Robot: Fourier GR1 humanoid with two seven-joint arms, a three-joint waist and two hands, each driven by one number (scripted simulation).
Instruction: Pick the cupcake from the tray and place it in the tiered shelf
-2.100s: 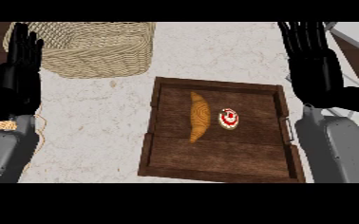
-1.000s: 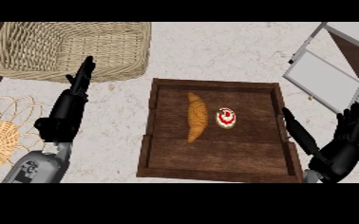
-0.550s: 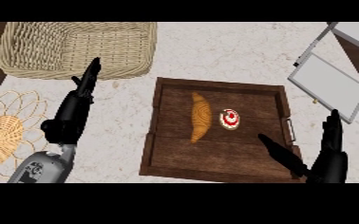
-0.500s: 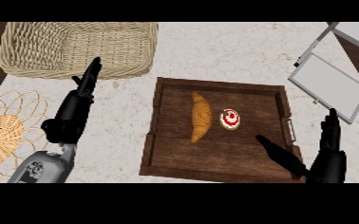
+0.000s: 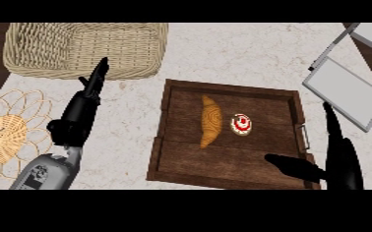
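Observation:
A small cupcake (image 5: pixel 242 125) with white frosting and a red top sits in the dark wooden tray (image 5: pixel 227 166), right of a croissant (image 5: pixel 210 127). My right hand (image 5: pixel 338 163) is open over the tray's lower right corner, thumb stretched left, fingers pointing up, a short way below and right of the cupcake. My left hand (image 5: pixel 78 113) is open on the counter left of the tray, fingers straight and pointing up toward the basket. The grey tiered shelf (image 5: pixel 340 83) shows at the right edge, above my right hand.
A woven wicker basket (image 5: pixel 87 49) stands at the back left. A wire trivet with a woven centre (image 5: pixel 16 123) lies at the left edge. The counter is pale speckled stone.
Both arms have lowered since the earliest frame. My right hand moved down over the tray's corner, thumb stretched toward the cupcake. The left hand also moved down.

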